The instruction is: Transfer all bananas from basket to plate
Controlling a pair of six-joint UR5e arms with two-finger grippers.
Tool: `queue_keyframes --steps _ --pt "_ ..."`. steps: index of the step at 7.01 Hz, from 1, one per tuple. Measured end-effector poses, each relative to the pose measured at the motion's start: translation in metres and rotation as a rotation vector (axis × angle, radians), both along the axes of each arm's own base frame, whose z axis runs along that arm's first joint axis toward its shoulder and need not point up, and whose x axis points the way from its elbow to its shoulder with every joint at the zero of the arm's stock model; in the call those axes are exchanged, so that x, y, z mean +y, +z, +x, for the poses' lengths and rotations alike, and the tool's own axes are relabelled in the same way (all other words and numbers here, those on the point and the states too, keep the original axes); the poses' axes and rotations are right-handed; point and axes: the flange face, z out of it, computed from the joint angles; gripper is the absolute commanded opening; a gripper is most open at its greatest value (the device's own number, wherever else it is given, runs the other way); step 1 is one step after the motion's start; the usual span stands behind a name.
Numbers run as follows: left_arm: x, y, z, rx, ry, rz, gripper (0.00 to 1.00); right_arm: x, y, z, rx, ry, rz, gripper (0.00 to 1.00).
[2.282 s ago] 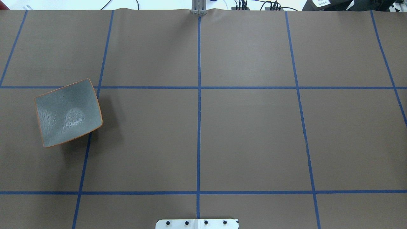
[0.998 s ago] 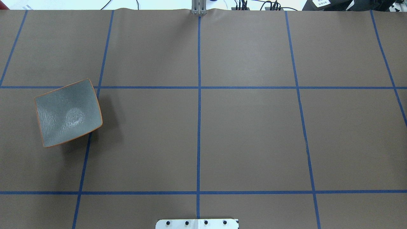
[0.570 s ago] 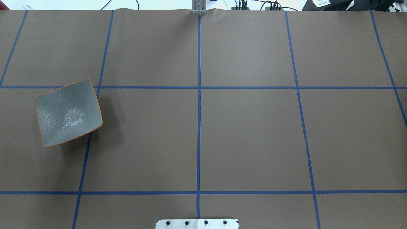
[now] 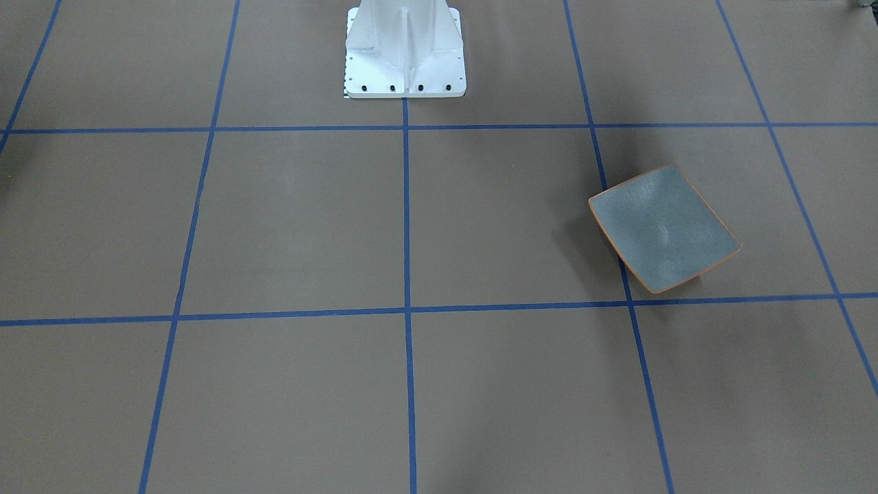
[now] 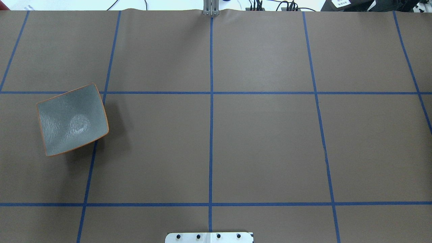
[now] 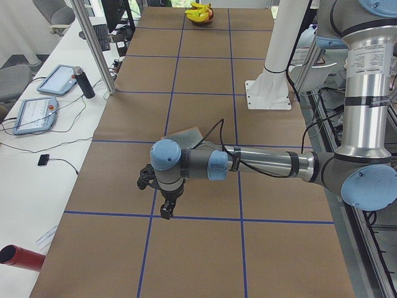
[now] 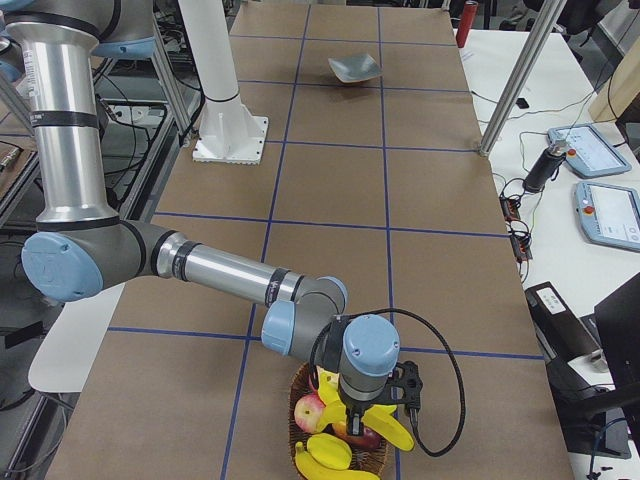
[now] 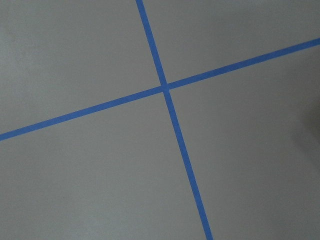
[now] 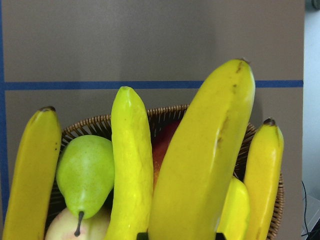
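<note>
From across the surface (image 4: 309, 226), the plate (image 4: 664, 230) lies flat on my left side, one corner just over a blue tape line (image 4: 406, 206), its grey-blue face showing whole; my white base (image 4: 405, 48) stands at the top. From overhead the plate sits in the left half, turned askew to the tape grid, and neither of my arms shows. From the left end, my left arm reaches high over the surface and my left gripper (image 6: 166, 211) points down well above a tape line, with the plate partly hidden behind its wrist (whether this gripper is wide or narrow I cannot tell). The basket (image 6: 201, 20) with the bananas (image 6: 200, 11) is at the far end, well apart from the plate. From the right end, my right gripper (image 7: 352, 415) is above the basket, lifting a banana out. My left wrist camera sees only a tape crossing on brown. My right wrist camera sees four bananas standing out of the woven basket beside a green pear (image 9: 85, 170). The big banana (image 9: 205, 150) fills the gap between my dark fingertips (image 9: 142, 235) at the bottom edge, so the right gripper is closed on it.
</note>
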Motion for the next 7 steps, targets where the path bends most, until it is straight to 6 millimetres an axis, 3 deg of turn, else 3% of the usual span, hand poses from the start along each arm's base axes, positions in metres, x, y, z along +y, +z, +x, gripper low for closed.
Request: queue_keyframes --steps 2,3,4,5,6,7 --pt "0.000 0.001 0.000 0.002 -0.008 -0.009 1.00 -0.025 -0.072 0.021 0.000 0.005 0.037 0.00" --pt "-0.003 -0.004 0.002 0.021 -0.019 -0.014 1.00 -0.050 -0.113 0.011 -0.018 0.006 0.070 0.00" --pt "-0.008 -0.013 0.005 0.055 -0.037 -0.021 1.00 -0.080 -0.160 -0.025 -0.038 -0.005 0.100 0.00" --pt "-0.016 -0.024 0.007 0.078 -0.063 -0.034 1.00 -0.109 -0.213 -0.082 -0.051 -0.012 0.116 0.00" --pt "-0.028 -0.039 0.010 0.091 -0.095 -0.046 1.00 -0.130 -0.271 -0.150 -0.070 -0.013 0.121 0.00" --pt "-0.045 -0.062 0.021 0.100 -0.121 -0.053 1.00 -0.136 -0.326 -0.220 -0.098 -0.017 0.123 0.00"
